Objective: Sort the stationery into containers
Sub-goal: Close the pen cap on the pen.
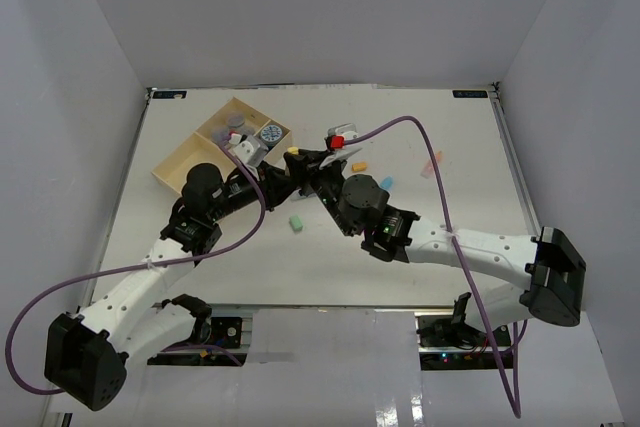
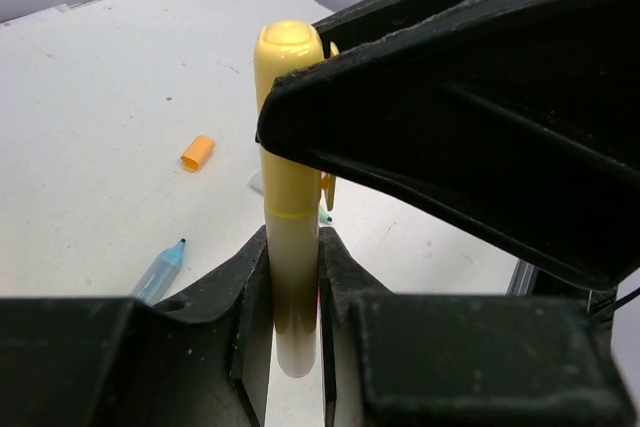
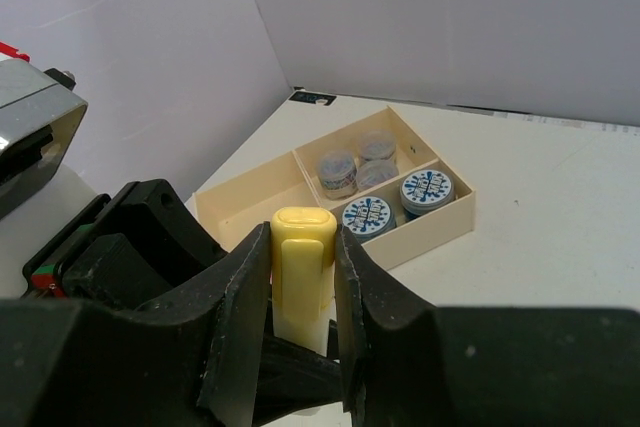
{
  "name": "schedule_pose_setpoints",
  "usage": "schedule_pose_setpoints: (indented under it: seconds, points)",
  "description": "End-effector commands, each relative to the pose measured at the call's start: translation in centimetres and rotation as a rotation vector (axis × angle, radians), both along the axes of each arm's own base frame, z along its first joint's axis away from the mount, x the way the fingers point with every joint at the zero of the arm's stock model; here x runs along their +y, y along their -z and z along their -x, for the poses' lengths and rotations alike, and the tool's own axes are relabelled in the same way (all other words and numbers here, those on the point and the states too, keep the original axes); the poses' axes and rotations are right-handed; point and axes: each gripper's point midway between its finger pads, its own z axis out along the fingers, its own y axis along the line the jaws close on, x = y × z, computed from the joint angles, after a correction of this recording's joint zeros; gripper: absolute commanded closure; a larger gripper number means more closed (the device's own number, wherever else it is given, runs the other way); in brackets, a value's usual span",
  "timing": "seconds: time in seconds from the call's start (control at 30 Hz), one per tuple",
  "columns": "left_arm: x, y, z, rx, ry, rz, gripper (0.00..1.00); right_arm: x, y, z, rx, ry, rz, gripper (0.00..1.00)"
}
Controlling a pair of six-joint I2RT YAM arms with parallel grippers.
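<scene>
A yellow marker (image 2: 290, 177) is held between both arms above the table. My left gripper (image 2: 293, 242) is shut on its pale barrel. My right gripper (image 3: 303, 237) is shut on its yellow cap (image 3: 302, 247). From above, the marker (image 1: 293, 151) shows where the left gripper (image 1: 285, 169) and right gripper (image 1: 312, 162) meet, just right of the pale-wood tray (image 1: 180, 169). The tray (image 3: 440, 222) holds two blue-and-white rolls (image 3: 366, 215) in one small section and grey rolls (image 3: 337, 169) in the other.
Loose pieces lie on the table: an orange stub (image 1: 358, 166), a blue stick (image 1: 386, 183), a green piece (image 1: 296, 222) and a pink stick (image 1: 432, 163). The left wrist view shows an orange stub (image 2: 197, 152) and a blue pen (image 2: 160, 269). White walls enclose the table.
</scene>
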Motion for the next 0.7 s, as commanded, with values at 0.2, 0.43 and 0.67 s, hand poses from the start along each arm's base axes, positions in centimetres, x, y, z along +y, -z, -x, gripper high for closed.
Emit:
schedule_pose_setpoints:
  seconds: [0.2,0.43,0.67]
  points:
    - [0.3,-7.5,1.4,-0.262,0.034,0.128,1.0,0.0,6.0,1.7,0.166,-0.06,0.2,0.91]
    - [0.1,-10.1,1.3,-0.328,0.046,0.133,1.0,0.2,8.9,2.9,0.254,-0.108,0.285,0.92]
    - [0.1,-12.1,0.5,-0.368,0.017,0.152,1.0,0.0,12.7,3.9,0.348,-0.137,0.382,0.92]
